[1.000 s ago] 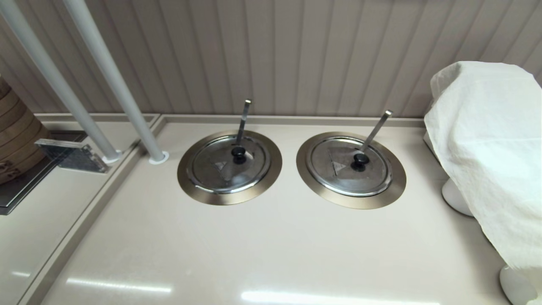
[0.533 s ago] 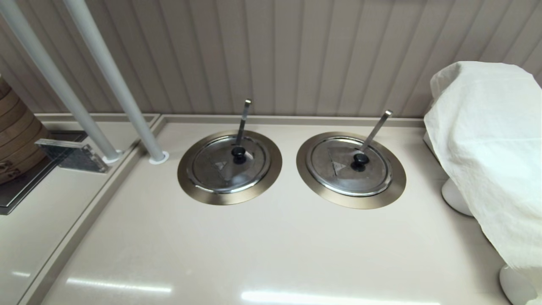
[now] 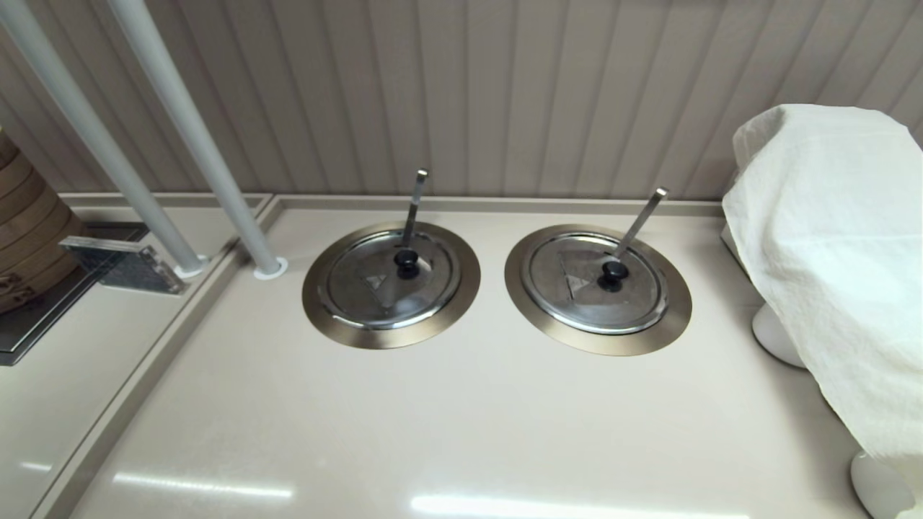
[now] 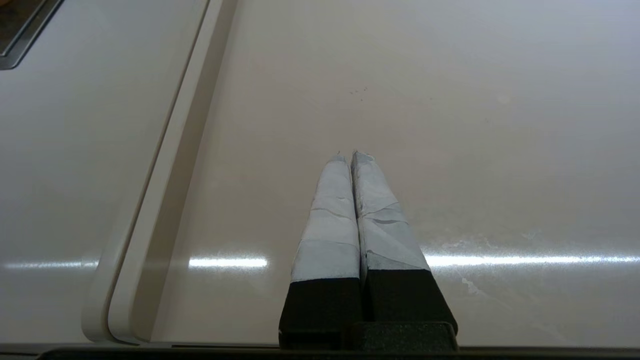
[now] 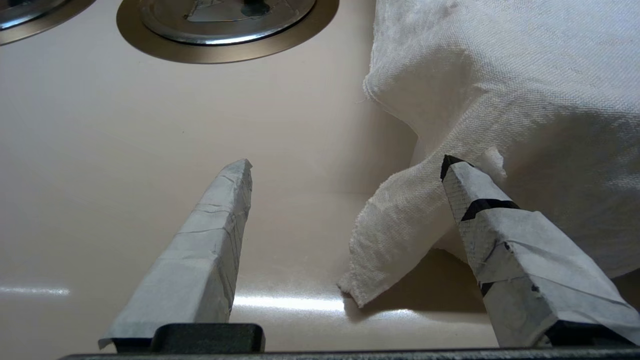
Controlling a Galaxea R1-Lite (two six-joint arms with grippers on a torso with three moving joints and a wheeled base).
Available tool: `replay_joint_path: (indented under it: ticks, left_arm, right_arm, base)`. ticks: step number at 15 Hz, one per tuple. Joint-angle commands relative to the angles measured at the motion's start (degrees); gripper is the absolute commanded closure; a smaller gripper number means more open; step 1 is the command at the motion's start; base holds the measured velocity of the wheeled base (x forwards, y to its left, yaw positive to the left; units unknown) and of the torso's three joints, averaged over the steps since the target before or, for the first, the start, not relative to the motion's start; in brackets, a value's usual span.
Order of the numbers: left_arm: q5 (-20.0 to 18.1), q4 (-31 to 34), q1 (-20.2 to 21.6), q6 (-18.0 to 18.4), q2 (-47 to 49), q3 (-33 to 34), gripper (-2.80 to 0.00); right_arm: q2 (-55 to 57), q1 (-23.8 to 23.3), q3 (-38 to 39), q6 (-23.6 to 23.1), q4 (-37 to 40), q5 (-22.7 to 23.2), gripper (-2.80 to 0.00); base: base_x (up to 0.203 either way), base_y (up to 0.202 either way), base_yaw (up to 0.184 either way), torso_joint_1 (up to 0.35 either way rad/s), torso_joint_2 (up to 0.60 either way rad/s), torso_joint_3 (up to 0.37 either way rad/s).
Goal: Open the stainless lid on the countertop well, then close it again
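Note:
The stainless lid [image 3: 375, 292] lies flat and closed in the left countertop well [image 3: 321, 317], its black knob [image 3: 406, 258] at the centre and a ladle handle [image 3: 414, 205] rising through its notch at the back. Neither arm shows in the head view. My left gripper [image 4: 348, 155] is shut and empty over bare counter beside a raised seam. My right gripper [image 5: 346, 164] is open and empty, low over the counter in front of the right-hand twin lid [image 5: 225, 25]. One of its fingertips [image 5: 457, 175] sits against the white cloth [image 5: 500, 75].
The twin lid [image 3: 595, 299] with its own ladle handle fills the right ring. A white cloth [image 3: 829, 252] covers an appliance on white feet [image 3: 775, 335] at the right. Two slanted grey poles [image 3: 195, 144] and a bamboo steamer [image 3: 21, 231] stand at the left. The panelled wall is close behind.

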Motion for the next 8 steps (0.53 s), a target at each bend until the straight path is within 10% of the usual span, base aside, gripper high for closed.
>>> replay_joint_path:
  ticks: [1,8]
  left_arm:
    - [0.0,0.1,0.0,-0.2,0.2,0.2,0.00]
    - [0.2,-0.1,0.0,-1.3,0.2,0.2,0.00]
  right_arm:
    - [0.0,0.0,0.0,-0.1,0.0,0.0,-2.80]
    - [0.0,0.0,0.0,-0.7,0.0,0.1,-2.80]
  base:
    - [0.000,0.000,0.000,0.000,0.00,0.000]
    - [0.000,0.000,0.000,0.000,0.00,0.000]
